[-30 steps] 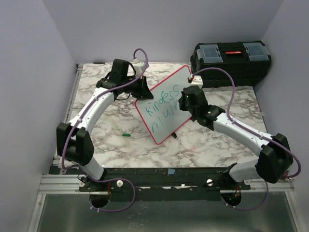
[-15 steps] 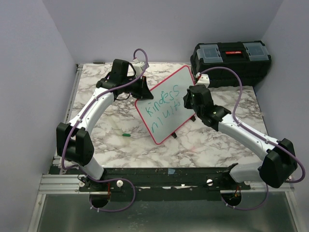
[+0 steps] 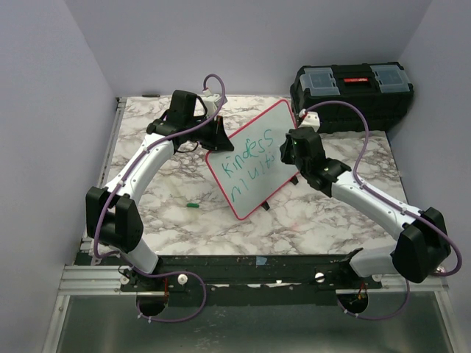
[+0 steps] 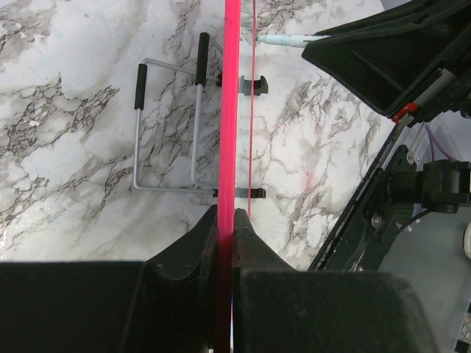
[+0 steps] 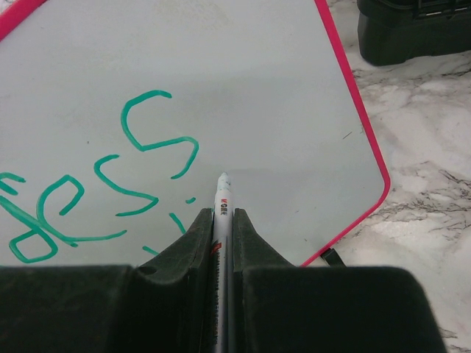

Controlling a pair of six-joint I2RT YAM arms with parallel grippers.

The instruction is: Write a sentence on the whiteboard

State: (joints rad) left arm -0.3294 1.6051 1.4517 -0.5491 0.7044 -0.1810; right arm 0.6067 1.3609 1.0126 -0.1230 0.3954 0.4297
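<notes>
Open tabletop (image 3: 154,217) left of whiteboard (image 3: 274,126); toolbox (image 3: 352,94) far right.

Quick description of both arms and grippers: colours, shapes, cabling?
Left arm and right arm match: white tubular links joined by bulky black joint housings, with a thin purple cable looping along each. Left gripper and right gripper are matte black, each with two wedge-shaped fingers that taper towards the tips.

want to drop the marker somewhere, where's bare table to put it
Bare marble table lies in front of the whiteboard, toward the near edge, and between the right arm and the black toolbox. Crowded: under the whiteboard, and by the small green object.
</notes>
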